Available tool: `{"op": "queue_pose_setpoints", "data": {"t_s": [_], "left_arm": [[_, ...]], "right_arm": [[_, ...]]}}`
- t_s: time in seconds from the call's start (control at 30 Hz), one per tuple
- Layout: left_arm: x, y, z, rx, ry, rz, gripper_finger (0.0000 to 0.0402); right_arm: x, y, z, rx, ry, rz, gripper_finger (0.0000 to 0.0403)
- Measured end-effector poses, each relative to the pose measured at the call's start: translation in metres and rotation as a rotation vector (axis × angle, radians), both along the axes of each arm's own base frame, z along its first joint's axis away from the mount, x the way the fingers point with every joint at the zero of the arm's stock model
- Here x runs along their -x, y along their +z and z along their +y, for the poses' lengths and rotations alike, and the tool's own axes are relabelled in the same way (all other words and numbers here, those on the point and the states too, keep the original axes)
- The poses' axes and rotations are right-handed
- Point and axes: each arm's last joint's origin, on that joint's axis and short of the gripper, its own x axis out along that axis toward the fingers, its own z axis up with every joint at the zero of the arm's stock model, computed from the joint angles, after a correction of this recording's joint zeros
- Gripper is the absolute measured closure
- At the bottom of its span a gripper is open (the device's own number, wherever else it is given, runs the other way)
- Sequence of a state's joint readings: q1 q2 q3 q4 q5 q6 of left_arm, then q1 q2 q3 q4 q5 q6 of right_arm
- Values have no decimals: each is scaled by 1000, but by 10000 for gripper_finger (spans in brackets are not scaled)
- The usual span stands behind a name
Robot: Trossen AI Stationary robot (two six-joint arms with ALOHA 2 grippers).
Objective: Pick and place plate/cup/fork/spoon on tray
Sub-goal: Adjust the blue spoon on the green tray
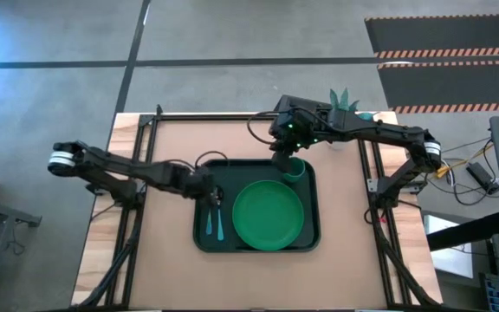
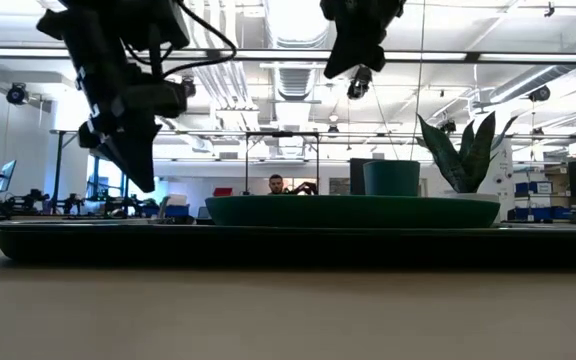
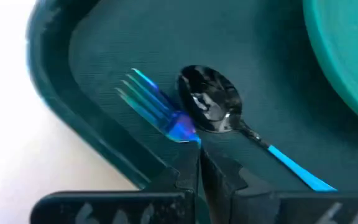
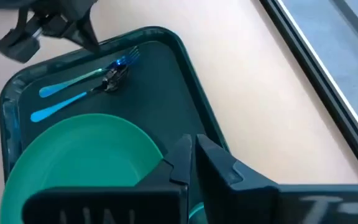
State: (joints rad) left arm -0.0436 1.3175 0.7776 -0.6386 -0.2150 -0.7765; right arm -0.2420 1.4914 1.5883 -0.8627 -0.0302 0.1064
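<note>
I see the tray [image 1: 312, 236] at the centre of the surface [image 1: 163, 277], with the plate [image 1: 268, 213] lying in its middle. The fork [image 1: 206, 217] and spoon [image 1: 217, 218] lie side by side on the tray's 9 o'clock side, just beside the plate. My left gripper [image 1: 211, 189] hovers above their heads at about 10 o'clock of the plate, its fingers [image 3: 188, 177] pressed together on nothing. The cup [image 1: 295, 168] stands in the tray's 1 o'clock corner; my right gripper [image 1: 281, 159] hangs just at the cup's 11 o'clock, and its fingers are shut.
</note>
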Motion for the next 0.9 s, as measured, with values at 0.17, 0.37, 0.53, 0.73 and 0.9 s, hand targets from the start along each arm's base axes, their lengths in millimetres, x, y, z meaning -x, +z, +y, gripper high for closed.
{"op": "queue_pose_setpoints", "data": {"t_s": [0.17, 0.37, 0.53, 0.73, 0.9], "left_arm": [[-15, -11, -3, -5, -22, -31, 402], [-31, -33, -5, 33, -80, -7, 402], [-33, -46, -4, 39, -81, 48, 402], [-40, -51, 0, 37, -68, 24, 402], [-45, -49, 4, 24, -74, -33, 402]], "right_arm": [[0, -2, 0, -8, -13, 4, 394], [0, -2, 0, -36, -47, 1, 394], [0, -3, 1, -35, -45, 2, 394], [-1, -2, 0, -33, -45, -6, 394], [-1, -2, 1, -33, -45, -5, 394]]}}
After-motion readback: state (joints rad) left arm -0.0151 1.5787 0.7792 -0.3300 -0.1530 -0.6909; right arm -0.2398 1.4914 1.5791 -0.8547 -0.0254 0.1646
